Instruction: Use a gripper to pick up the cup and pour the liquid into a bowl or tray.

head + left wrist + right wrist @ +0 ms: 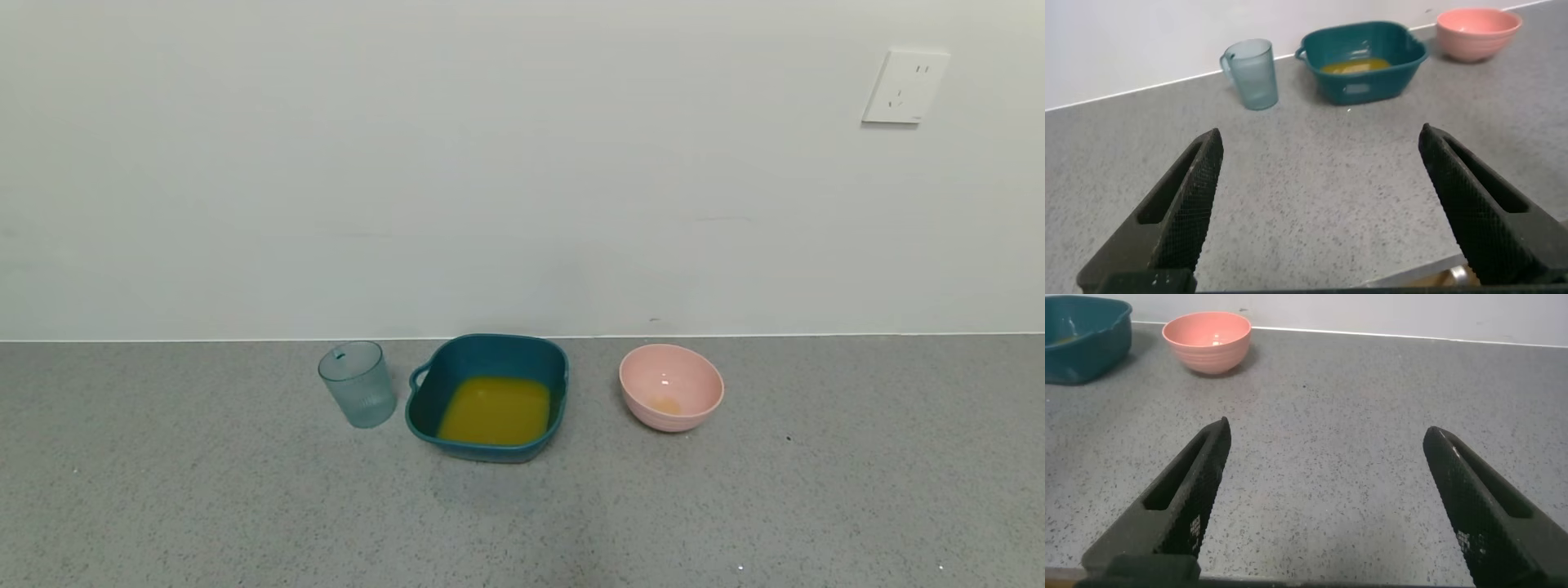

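Orange-yellow liquid: sitting in the dark teal rounded-square plastic tray
Ribbed pale blue-grey plastic cup: upright, just beside tray's handle
Left gripper: jaws wide apart, holding nothing
Right gripper: same deal

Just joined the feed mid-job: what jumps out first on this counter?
The dark teal tray in the middle, holding a pool of orange-yellow liquid. The ribbed cup stands upright and looks empty to its left, and a pink bowl sits apart to its right. Both the left gripper and right gripper hang open, back from the vessels.
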Controlling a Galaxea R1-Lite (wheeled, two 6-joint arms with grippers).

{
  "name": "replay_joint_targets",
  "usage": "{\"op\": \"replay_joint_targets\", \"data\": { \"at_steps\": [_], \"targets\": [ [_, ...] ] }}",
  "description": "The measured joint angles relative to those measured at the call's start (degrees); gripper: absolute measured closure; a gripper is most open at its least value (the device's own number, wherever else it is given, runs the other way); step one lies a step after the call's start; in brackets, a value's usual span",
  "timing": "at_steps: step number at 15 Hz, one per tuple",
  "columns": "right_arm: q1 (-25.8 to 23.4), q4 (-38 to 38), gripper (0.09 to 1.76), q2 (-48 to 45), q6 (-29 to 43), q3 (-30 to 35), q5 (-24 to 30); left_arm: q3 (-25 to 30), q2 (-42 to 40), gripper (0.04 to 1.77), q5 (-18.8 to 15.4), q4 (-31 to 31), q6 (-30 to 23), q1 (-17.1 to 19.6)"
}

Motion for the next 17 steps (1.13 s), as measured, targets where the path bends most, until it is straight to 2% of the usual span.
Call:
{"op": "replay_joint_targets", "data": {
  "at_steps": [2, 4, 6, 9, 17],
  "targets": [
    [0.0, 0.0, 0.14, 0.0, 0.02, 0.0, 0.0, 0.6, -0.13, 0.09, 1.01, 0.17, 0.88, 0.0],
    [0.0, 0.0, 0.14, 0.0, 0.0, 0.0, -0.02, 0.99, -0.21, 0.09, 5.99, 0.2, 2.39, 0.0],
    [0.0, 0.0, 0.14, 0.0, 0.02, 0.0, 0.0, 2.83, -0.21, 0.09, 8.87, -1.27, 3.41, 0.0],
    [0.0, 0.0, 0.14, 0.0, 0.02, 0.0, 0.0, 3.66, -0.21, 0.09, 9.45, -1.43, -0.98, 0.0],
    [0.0, -0.02, 0.14, 0.0, -0.09, 0.0, 0.0, 4.32, -0.21, 0.09, 9.51, -3.23, -1.13, 0.0]
  ]
}}
